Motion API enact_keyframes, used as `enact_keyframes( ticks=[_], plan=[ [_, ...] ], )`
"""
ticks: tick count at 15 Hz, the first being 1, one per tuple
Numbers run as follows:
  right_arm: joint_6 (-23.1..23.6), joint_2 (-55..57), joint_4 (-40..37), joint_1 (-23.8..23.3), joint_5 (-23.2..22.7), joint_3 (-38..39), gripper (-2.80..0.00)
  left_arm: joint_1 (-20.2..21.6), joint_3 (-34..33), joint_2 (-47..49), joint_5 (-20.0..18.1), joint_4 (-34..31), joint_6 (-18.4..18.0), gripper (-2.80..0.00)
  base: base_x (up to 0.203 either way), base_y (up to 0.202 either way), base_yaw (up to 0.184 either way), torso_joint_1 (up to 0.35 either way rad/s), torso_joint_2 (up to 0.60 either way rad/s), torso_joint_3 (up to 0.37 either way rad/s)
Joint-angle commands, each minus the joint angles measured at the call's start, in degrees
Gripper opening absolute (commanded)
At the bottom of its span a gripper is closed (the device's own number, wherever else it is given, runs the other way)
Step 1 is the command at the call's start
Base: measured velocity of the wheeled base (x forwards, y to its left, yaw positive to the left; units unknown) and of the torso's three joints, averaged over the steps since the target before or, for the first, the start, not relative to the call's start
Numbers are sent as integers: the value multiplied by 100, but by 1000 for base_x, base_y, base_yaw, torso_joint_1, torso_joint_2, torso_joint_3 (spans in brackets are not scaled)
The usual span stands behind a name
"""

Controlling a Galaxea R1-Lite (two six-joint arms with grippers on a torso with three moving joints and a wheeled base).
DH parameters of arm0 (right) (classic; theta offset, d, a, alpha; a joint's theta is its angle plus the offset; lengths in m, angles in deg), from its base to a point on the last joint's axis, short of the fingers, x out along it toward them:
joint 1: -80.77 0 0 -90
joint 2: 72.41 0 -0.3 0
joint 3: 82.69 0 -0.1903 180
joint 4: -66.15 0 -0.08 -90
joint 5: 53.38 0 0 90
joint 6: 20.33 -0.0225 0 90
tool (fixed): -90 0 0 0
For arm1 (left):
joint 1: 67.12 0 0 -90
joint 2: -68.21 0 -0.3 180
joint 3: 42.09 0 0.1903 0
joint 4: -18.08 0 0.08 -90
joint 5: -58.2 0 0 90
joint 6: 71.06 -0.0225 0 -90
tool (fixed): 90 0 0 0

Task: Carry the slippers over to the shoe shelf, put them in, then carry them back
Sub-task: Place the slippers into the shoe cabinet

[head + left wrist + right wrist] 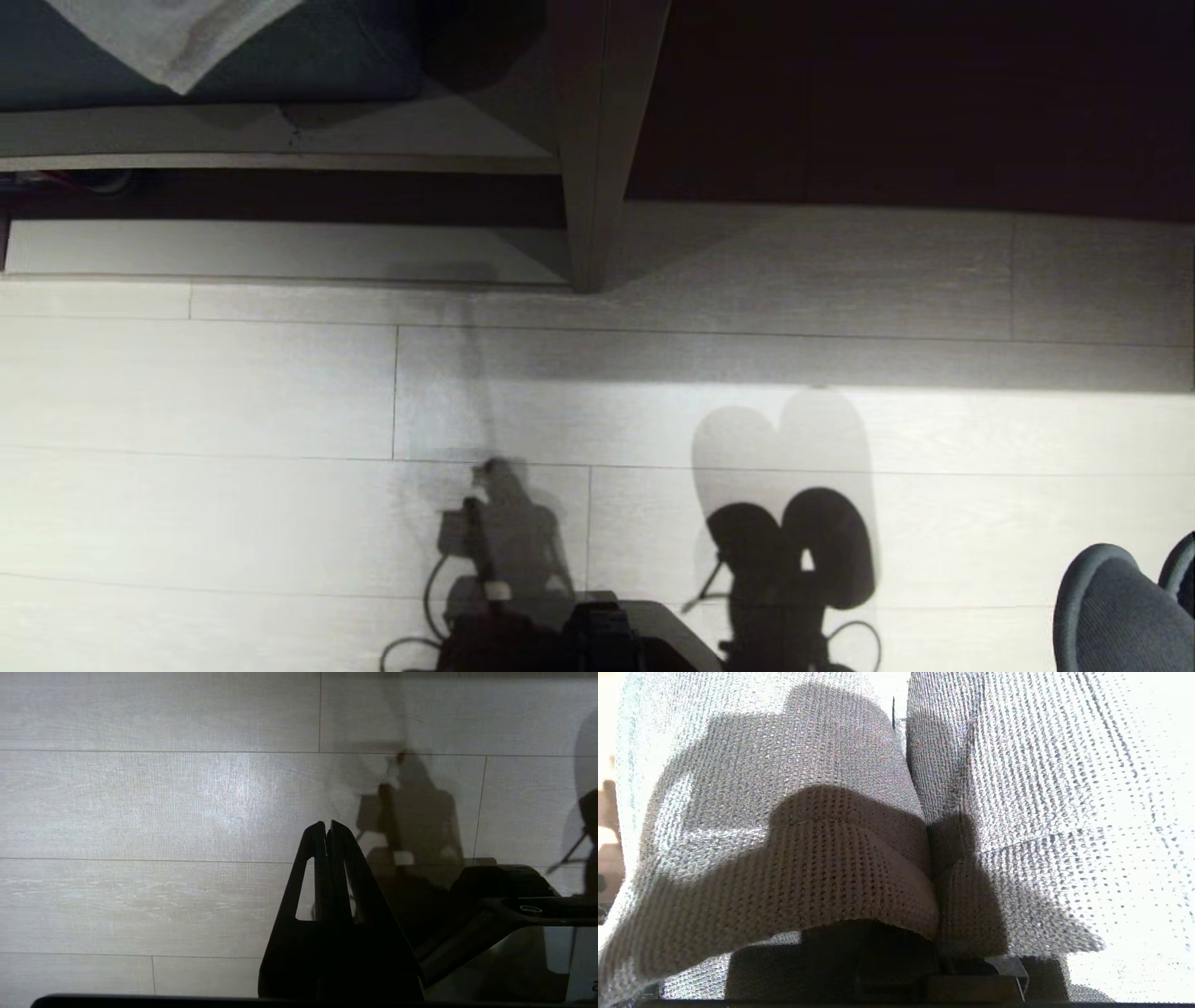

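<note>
From my head, the slippers [794,546] hang dark over pale floor [233,392], short of the shoe shelf [280,252]; at my left wrist, my left claw [329,828] is clenched, empty; at my right wrist, my right claw grasps the slippers [859,858], knit fabric filling the view.

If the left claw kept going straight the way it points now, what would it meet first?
The floor, most likely. The left claw, shut and empty, points down at bare pale planks, with nothing between it and them. How far off they lie is unclear.
</note>
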Motion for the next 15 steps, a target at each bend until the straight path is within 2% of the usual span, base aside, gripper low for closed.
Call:
enact_keyframes(
  ticks=[1,15],
  plan=[
    [3,13,3,2,-5,1,-280,0,-1,0,-1,0,1,-280,0,0,0,2,5,193],
    [3,13,3,-2,0,5,-280,0,8,0,-1,0,-7,-280,0,0,0,1,0,203]
  ],
)
